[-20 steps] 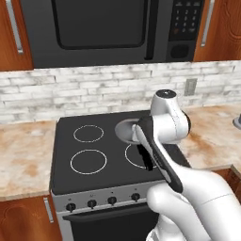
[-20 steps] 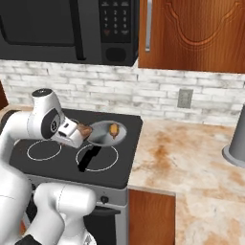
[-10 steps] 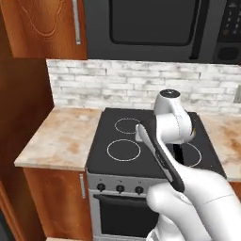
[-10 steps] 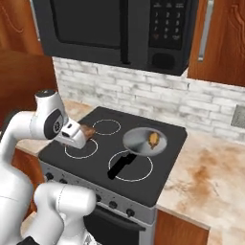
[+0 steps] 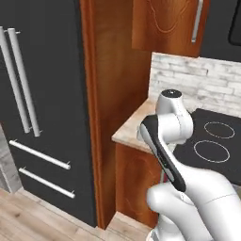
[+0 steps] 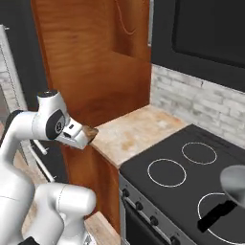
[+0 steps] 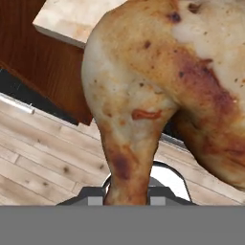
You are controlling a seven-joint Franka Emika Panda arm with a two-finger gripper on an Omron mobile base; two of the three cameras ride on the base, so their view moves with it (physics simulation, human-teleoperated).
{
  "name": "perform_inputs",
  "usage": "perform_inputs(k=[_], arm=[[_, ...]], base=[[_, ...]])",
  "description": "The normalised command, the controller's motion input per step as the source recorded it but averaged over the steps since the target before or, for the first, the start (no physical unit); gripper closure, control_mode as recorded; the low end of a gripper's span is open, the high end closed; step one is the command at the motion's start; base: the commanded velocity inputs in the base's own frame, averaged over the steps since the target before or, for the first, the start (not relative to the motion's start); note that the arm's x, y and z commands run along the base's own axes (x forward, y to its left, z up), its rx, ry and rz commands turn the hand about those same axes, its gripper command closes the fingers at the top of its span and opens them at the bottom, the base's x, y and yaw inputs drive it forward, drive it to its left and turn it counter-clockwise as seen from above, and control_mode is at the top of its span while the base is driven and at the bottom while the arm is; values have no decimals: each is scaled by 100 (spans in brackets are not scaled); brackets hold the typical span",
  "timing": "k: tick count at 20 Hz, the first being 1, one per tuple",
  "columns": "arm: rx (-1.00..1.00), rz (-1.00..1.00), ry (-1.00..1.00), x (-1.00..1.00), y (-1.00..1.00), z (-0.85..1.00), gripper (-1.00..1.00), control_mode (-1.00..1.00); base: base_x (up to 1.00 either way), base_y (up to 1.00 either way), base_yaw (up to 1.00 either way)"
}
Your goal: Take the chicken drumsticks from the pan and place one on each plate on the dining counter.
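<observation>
My gripper (image 6: pixel 85 137) is shut on one chicken drumstick (image 6: pixel 90 131), held in the air just off the left end of the wall counter. In the hand view that golden-brown drumstick (image 7: pixel 158 86) hangs close to the camera, its thin end pointing down between the fingertips. The grey pan (image 6: pixel 236 180) with its black handle (image 6: pixel 215 216) sits on the back right burner, cut off by the right edge of the right base view; I cannot see what lies in it. The plates and the dining counter are out of view.
A black fridge (image 5: pixel 37 108) stands at the left beside a tall wooden cabinet panel (image 5: pixel 113 94). A short marbled wall counter (image 6: pixel 134 131) adjoins the black stove (image 6: pixel 186 179), with a microwave (image 6: pixel 206 33) above. Wooden floor (image 7: pixel 48 158) lies under the hand.
The base has turned left, so the whole scene has slid right: stove and pan now sit at the right edge and the fridge has come into view. The gripper stays shut on the drumstick.
</observation>
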Motion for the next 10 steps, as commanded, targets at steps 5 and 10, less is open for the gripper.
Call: perform_inputs(k=[5,10], arm=[[0,0,0,0,0,0,100,100],[0,0,0,0,0,0,100,100]], base=[[0,94,74],[0,88,72]])
